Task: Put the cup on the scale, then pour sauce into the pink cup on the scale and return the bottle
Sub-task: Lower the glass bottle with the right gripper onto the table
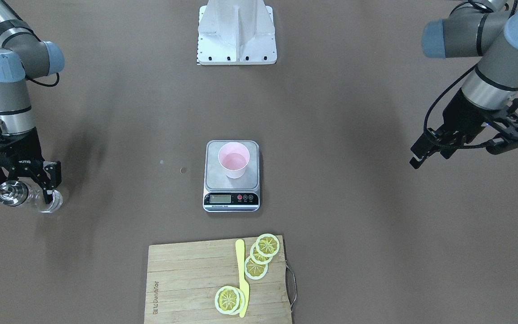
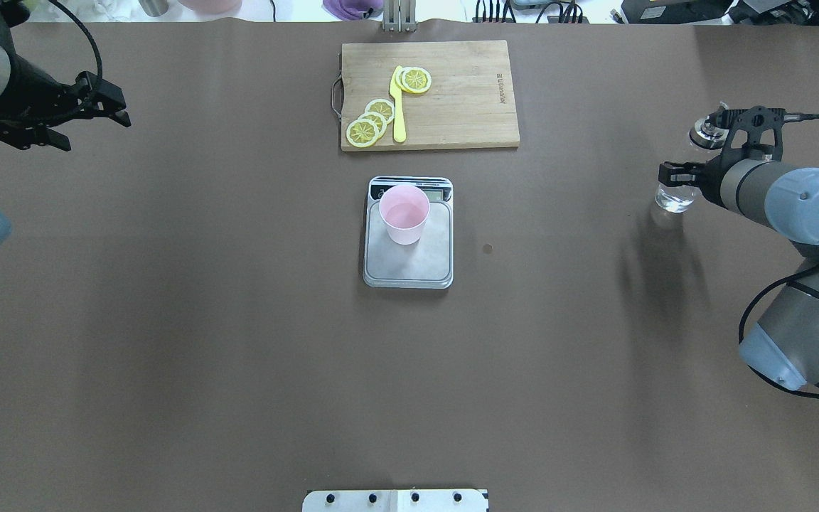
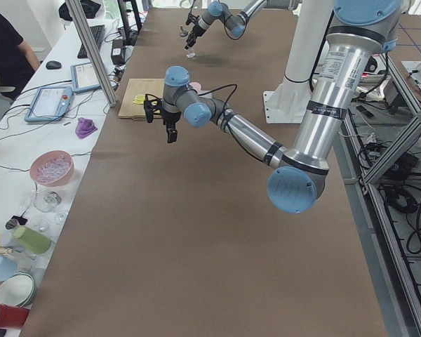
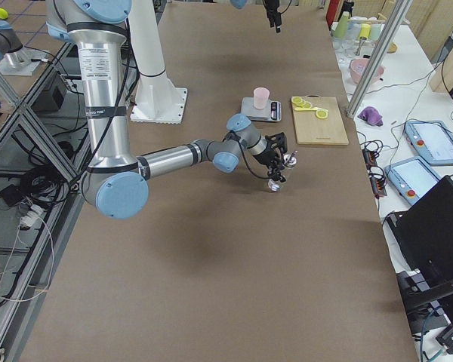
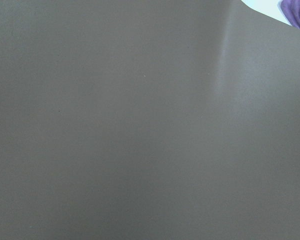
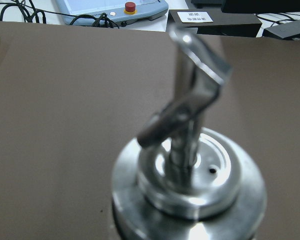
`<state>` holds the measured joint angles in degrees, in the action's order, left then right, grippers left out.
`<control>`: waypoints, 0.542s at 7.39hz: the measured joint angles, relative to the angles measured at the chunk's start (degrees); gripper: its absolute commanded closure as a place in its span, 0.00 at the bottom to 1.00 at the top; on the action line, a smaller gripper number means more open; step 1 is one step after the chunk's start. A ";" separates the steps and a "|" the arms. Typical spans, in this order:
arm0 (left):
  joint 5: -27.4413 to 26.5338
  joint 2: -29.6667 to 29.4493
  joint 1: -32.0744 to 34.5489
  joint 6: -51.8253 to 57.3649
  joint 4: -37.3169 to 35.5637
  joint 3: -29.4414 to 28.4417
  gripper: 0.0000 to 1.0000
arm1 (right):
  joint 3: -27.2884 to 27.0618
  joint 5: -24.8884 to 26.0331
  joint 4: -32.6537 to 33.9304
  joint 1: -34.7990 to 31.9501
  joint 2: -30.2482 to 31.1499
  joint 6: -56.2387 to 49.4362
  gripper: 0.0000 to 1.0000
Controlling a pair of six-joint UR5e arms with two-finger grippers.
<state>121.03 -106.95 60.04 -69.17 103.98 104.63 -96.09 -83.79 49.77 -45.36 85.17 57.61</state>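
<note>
Pale pink cup (image 1: 234,173) upright on kitchen scale (image 1: 216,181), mid-worktop (image 1: 353,234), sauce (image 1: 234,159) apparently poured; glass dispenser bottle (image 1: 12,194) pinched in right end effector (image 1: 27,190), return seemingly unfinished; left end effector (image 1: 427,150) aloft, fingers spread wide.

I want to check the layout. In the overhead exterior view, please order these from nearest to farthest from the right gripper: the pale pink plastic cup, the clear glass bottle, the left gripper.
1. The clear glass bottle, at the right gripper's fingers, far right.
2. The pale pink plastic cup, on the steel scale at the table's centre.
3. The left gripper, at the far left.
</note>
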 measured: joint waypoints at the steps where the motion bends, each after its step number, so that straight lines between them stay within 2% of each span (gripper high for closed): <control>1: 0.00 -0.01 0.00 0.00 0.00 -0.05 0.01 | 0.11 0.44 -0.09 -0.01 0.01 0.04 1.00; 4: 0.00 -0.02 -0.01 0.00 0.00 -0.15 0.01 | 0.52 6.62 -0.22 0.42 0.10 0.51 1.00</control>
<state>121.02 -106.96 60.03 -69.17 103.97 104.48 -95.57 -77.17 49.55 -44.94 85.27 58.13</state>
